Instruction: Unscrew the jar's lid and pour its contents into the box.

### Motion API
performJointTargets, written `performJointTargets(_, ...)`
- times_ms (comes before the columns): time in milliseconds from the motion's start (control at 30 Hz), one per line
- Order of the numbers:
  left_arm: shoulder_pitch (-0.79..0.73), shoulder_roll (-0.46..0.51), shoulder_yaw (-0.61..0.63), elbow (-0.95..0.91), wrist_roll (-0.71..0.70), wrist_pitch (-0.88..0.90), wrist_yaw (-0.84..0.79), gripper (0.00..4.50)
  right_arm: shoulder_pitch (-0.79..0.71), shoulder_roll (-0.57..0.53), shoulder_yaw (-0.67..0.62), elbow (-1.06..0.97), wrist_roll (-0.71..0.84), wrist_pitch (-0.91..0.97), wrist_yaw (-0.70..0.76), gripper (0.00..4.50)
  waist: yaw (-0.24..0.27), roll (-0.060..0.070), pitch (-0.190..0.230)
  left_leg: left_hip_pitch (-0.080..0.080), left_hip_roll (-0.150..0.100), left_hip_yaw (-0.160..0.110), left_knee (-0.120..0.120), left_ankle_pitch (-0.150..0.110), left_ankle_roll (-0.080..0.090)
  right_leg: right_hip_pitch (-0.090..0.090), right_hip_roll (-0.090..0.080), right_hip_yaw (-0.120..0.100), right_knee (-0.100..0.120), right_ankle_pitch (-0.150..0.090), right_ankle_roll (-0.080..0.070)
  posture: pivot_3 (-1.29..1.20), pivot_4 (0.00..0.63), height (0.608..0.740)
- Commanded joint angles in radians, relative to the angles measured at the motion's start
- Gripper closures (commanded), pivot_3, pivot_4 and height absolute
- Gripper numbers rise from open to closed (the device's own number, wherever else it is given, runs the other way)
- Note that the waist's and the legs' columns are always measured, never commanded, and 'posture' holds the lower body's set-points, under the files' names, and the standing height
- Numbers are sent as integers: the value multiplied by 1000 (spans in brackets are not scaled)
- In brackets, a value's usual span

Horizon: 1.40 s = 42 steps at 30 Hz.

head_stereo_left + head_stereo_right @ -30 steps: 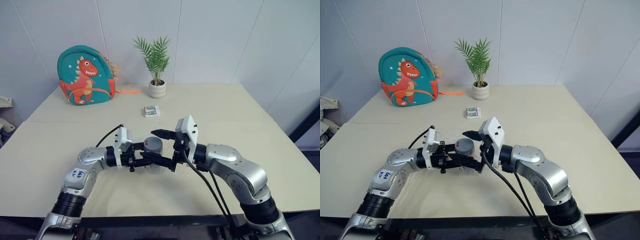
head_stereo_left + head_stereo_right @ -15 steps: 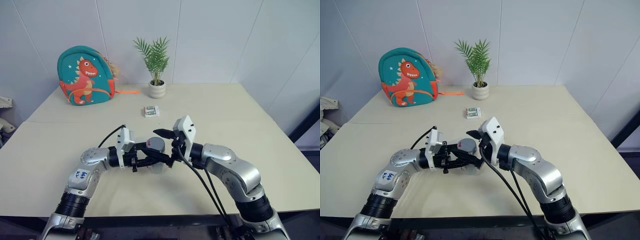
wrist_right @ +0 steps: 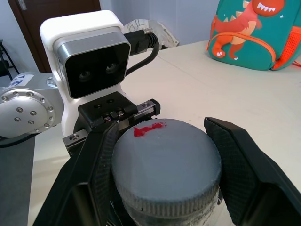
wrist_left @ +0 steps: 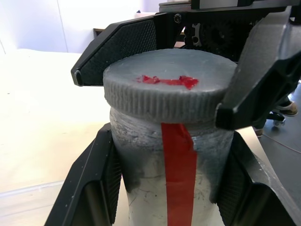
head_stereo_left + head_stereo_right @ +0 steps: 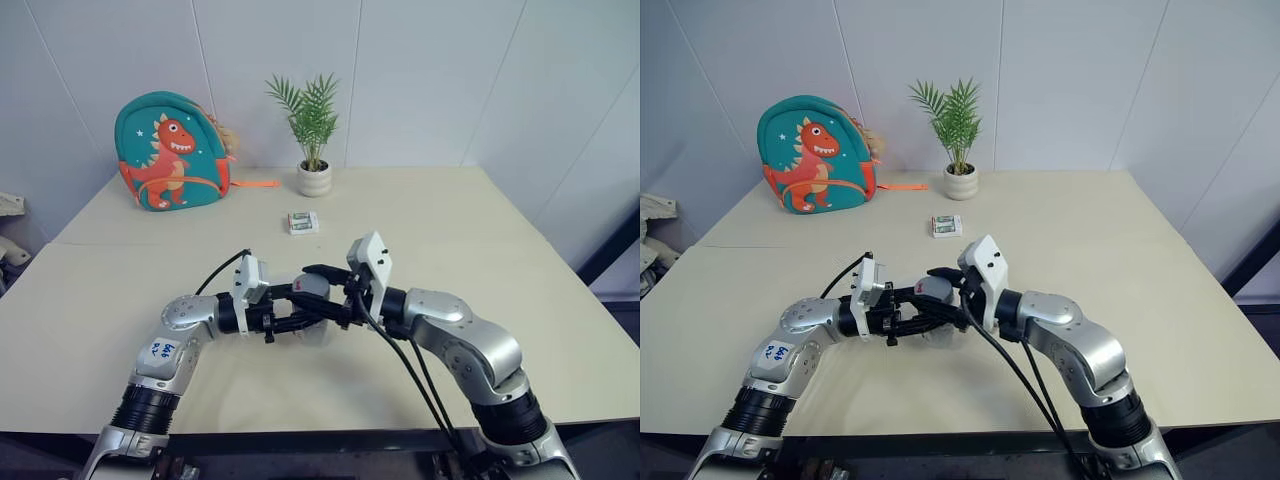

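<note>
The silver-grey jar [image 4: 141, 188] with a red stripe is held upright above the table's near middle. My left gripper [image 5: 303, 318] comes in from the left and is shut on the jar's body. The ridged lid [image 3: 164, 160] with its red mark sits on the jar. My right gripper [image 5: 318, 287] reaches in from the right, and its black fingers [image 4: 263, 75] press the lid's rim on both sides. A faint clear shape below the grippers is the jar's own lower part. The contents are hidden inside the jar.
A teal dinosaur backpack [image 5: 170, 150] leans at the back left. A white plant pot [image 5: 314, 178] stands at the back middle, and a small white-and-green pack [image 5: 303, 222] lies in front of it. The cream table [image 5: 480, 240] reaches wide to the right.
My right gripper's fingers stood open around the lid and have now closed onto it. The left gripper and the jar have stayed put.
</note>
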Motion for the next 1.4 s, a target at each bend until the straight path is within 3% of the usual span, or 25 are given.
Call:
performJointTargets(33, -21, 5, 25, -33, -24, -11, -19, 2308, -11, -34, -8, -32, 43, -16, 100, 1943, 0, 0, 0, 0, 0, 0, 0, 0, 0, 0, 0, 0, 0, 0, 0, 0, 150, 740)
performJointTargets(467, -33, 11, -8, -32, -24, -12, -148, 2308, -191, -151, 4, 254, 33, -215, 589, 1943, -1, 0, 0, 1, 1, 0, 1, 0, 0, 0, 3, 1, 2, 0, 0, 0, 150, 740)
performJointTargets(900, 3, 14, 29, -95, -57, -7, -112, 2308, -221, -137, -8, 357, 10, -257, 675, 1943, -1, 0, 0, 1, 2, 0, 2, 0, 0, 0, 4, 1, 3, 0, 0, 0, 150, 740)
performJointTargets(1100, 11, 20, 29, -115, -67, 3, -112, 2308, -211, -144, -32, 337, 51, -193, 666, 59, 0, 0, 0, 1, 3, 0, 2, 0, -1, -1, 4, 1, 3, 0, -1, 0, 150, 740)
performJointTargets(1400, 30, 20, 37, -120, -54, -5, -95, 2308, -180, -155, -63, 249, 66, -164, 613, 59, 0, 0, 0, 1, 3, 0, 2, 0, -1, -1, 4, 1, 3, 0, -1, 0, 150, 740)
